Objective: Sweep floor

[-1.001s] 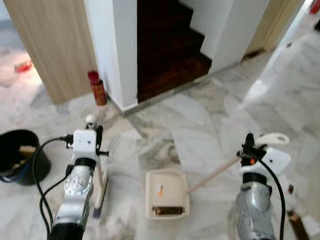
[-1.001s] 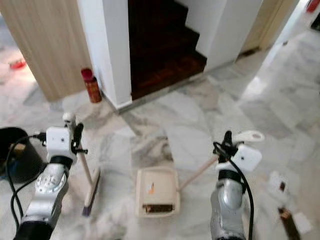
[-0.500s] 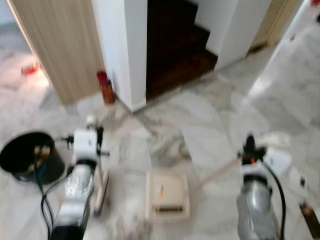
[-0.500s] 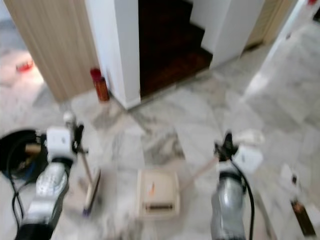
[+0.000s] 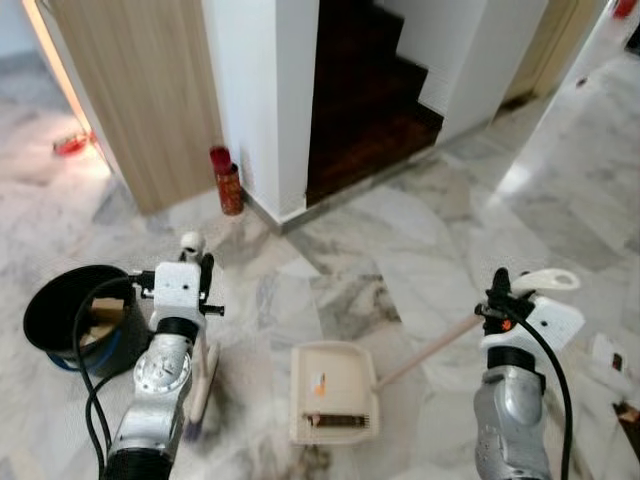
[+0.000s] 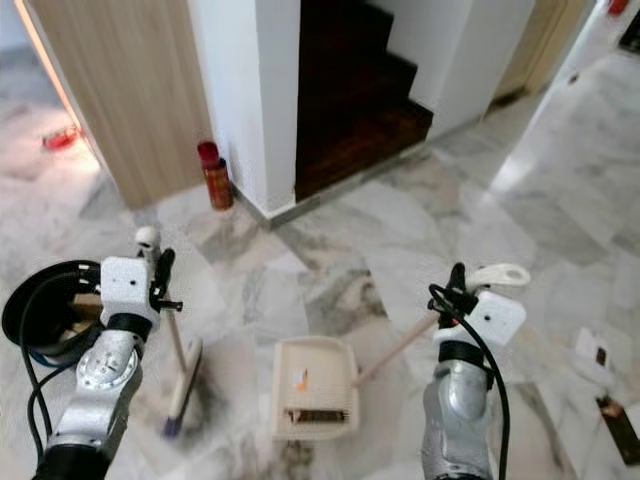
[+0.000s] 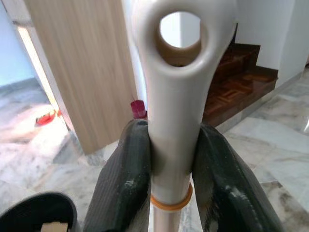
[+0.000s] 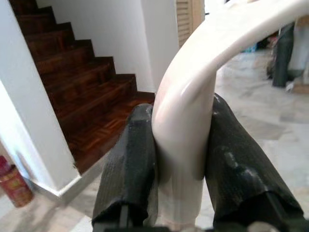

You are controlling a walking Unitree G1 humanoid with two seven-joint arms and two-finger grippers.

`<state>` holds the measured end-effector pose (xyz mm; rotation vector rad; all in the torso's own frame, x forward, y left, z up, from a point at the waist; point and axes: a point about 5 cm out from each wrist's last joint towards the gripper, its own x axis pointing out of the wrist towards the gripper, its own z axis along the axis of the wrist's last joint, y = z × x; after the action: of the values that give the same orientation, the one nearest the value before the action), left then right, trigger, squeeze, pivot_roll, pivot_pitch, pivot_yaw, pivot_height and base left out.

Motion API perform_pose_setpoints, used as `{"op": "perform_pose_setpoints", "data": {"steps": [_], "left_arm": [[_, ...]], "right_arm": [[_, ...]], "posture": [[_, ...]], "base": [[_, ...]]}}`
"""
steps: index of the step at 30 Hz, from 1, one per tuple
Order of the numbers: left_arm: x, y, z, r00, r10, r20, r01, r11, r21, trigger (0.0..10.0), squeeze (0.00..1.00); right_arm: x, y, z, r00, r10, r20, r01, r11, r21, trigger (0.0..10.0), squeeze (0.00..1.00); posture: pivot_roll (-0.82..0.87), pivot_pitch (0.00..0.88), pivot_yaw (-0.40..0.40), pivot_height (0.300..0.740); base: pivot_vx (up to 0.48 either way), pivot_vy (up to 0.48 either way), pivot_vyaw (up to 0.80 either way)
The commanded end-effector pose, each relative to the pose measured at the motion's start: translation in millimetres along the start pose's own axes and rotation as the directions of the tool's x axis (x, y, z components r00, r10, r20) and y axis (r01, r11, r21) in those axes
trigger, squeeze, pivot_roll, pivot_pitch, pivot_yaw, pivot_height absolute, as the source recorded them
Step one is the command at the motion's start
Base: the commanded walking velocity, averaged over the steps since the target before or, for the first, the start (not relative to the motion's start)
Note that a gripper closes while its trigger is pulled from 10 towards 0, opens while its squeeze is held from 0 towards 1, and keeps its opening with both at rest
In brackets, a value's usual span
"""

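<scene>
L gripper (image 7: 173,179) pinches the broom (image 6: 182,362) handle near its top, black fingers (image 7: 126,183) pressed on both sides w/ the handle's hanging-hole end poking out above them. Broom stands nearly upright, its head down on the marble floor (image 5: 430,250) just left of the dustpan (image 5: 333,392); bristle end looks dark, maybe purple, too blurred to be sure.

R gripper (image 8: 179,179) is clamped on the curved white grip of the dustpan handle (image 5: 425,350), fingers (image 8: 130,169) squeezing it from either side. That long handle runs diagonally down from the R gripper to the dustpan, which lies flat on the floor between the two arms, approx centre-front. Cream pan, a small orange scrap inside plus a dark strip along its near edge.

Black bucket (image 5: 75,318) sits on the floor left of the L arm, some bits inside. Red can (image 5: 227,180) stands at the base of the white wall corner, beside the wood panel (image 5: 140,90). Dark wooden stairs (image 5: 365,90) rise behind the wall. Small litter (image 6: 598,358) on the floor at far right.
</scene>
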<state>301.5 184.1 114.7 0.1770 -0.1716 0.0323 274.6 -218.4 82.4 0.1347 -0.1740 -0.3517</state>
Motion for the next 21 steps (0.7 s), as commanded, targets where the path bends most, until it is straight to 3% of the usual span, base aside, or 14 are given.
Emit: {"op": "perform_pose_setpoints", "data": {"steps": [1, 5, 21], "left_arm": [[3.7, 3.9, 11.4, 0.999, 0.005, 0.054, -0.006, 1.000, 0.016, 10.0, 0.00], [4.2, 3.8, 12.0, 0.999, 0.005, 0.054, -0.006, 1.000, 0.018, 10.0, 0.00], [4.6, 4.2, 12.6, 0.998, 0.009, 0.055, -0.010, 1.000, 0.016, 10.0, 0.00]], "right_arm": [[5.0, 8.0, 9.7, 0.998, 0.018, 0.052, -0.019, 1.000, 0.014, 10.0, 0.00], [5.1, 6.9, 9.3, 0.999, 0.012, 0.049, -0.013, 1.000, 0.017, 10.0, 0.00], [5.2, 6.3, 9.0, 0.999, 0.009, 0.045, -0.010, 1.000, 0.023, 10.0, 0.00]], "posture": [[0.19, 0.068, -0.069, 0.740], [0.19, 0.073, -0.068, 0.740], [0.20, 0.085, -0.072, 0.740]], "base": [[0.000, 0.304, 0.48], [0.000, 0.304, 0.53], [0.000, 0.303, 0.00]]}}
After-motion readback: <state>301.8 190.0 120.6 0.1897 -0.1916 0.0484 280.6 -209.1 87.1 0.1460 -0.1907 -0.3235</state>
